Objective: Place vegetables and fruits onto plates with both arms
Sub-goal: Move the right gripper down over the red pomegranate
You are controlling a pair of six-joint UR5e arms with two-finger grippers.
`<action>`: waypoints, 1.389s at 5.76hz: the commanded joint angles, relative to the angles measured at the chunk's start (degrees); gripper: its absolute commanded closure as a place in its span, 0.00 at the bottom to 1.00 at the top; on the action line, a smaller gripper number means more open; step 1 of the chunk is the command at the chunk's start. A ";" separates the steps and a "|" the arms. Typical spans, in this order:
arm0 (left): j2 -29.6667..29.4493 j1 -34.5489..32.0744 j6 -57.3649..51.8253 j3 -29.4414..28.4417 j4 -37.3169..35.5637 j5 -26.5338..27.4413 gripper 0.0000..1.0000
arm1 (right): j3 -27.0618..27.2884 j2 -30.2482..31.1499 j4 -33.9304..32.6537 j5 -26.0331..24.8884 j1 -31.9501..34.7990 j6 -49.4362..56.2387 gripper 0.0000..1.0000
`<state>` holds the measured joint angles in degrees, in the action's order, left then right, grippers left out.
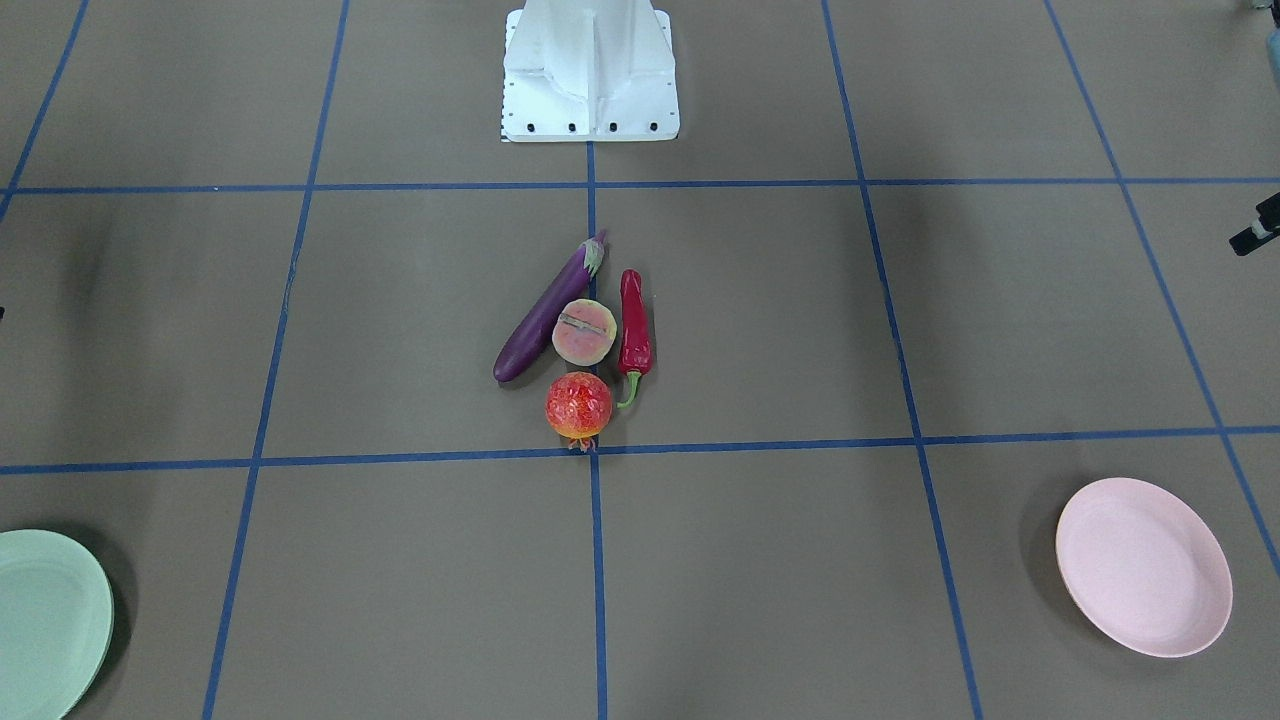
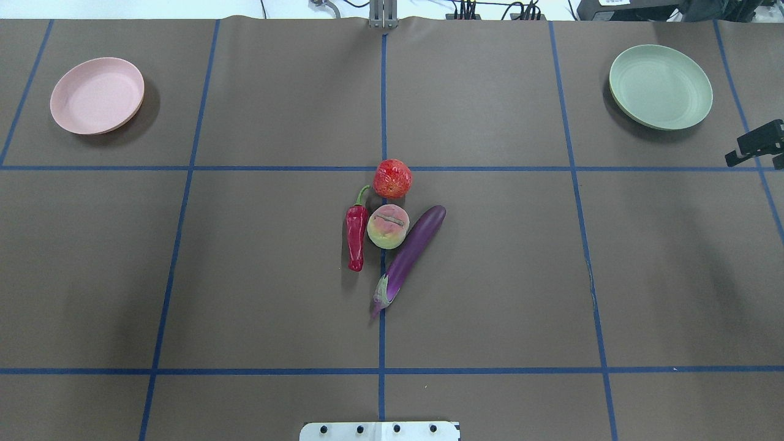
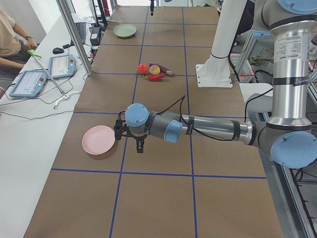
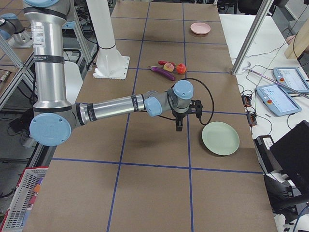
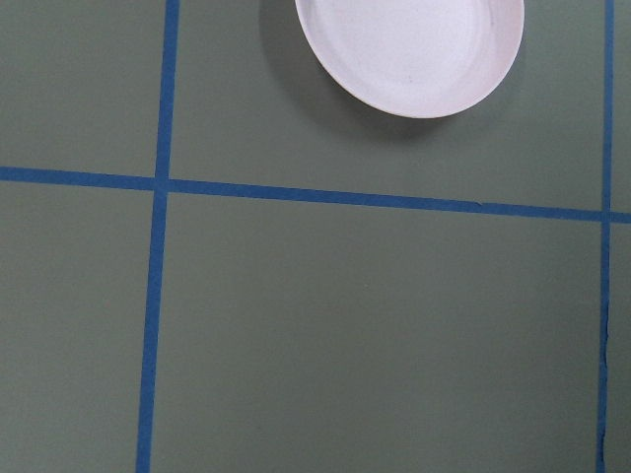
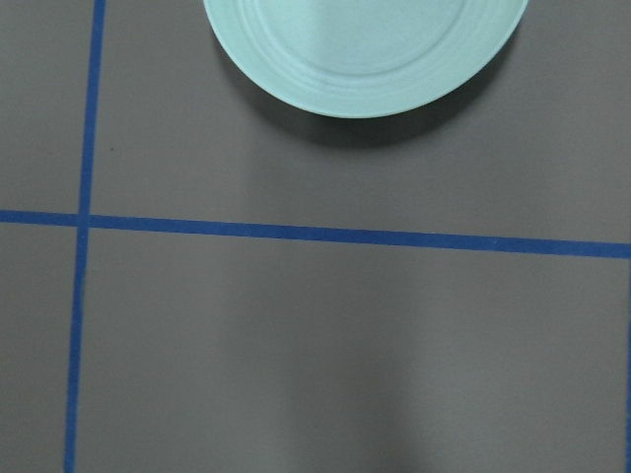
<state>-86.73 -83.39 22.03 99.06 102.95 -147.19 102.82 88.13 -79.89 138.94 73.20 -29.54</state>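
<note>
The purple eggplant (image 2: 409, 252), red chili (image 2: 356, 235), peach (image 2: 388, 226) and pomegranate (image 2: 392, 178) lie close together at the table's middle. The pink plate (image 2: 97, 95) sits empty at the far left and fills the top of the left wrist view (image 5: 409, 49). The mint green plate (image 2: 660, 86) sits empty at the far right and also shows in the right wrist view (image 6: 365, 49). My left gripper (image 3: 140, 148) hovers beside the pink plate. My right gripper (image 2: 754, 147) hovers beside the green plate. Both are open.
The white pedestal (image 1: 590, 75) stands at the robot's side of the table. Blue tape lines (image 2: 383, 92) divide the brown table into squares. An operator (image 3: 10, 39), tablets (image 3: 29, 82) and a metal post (image 3: 74, 34) are along the far edge.
</note>
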 commanded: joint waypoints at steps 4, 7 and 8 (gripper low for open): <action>-7.04 5.94 9.69 0.08 0.94 -0.03 0.00 | 0.37 -18.57 -0.09 -8.21 -15.86 -32.02 0.01; -8.81 7.89 11.45 -0.01 0.85 0.23 0.00 | -8.98 -35.77 -0.18 -21.12 -28.43 -53.03 0.01; -8.81 7.89 11.45 -0.09 0.76 0.23 0.00 | -13.91 -39.93 0.09 -24.47 -31.16 -54.91 0.01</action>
<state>-95.49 -75.60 33.45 99.02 103.78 -146.96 93.15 52.24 -79.99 117.65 44.66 -81.95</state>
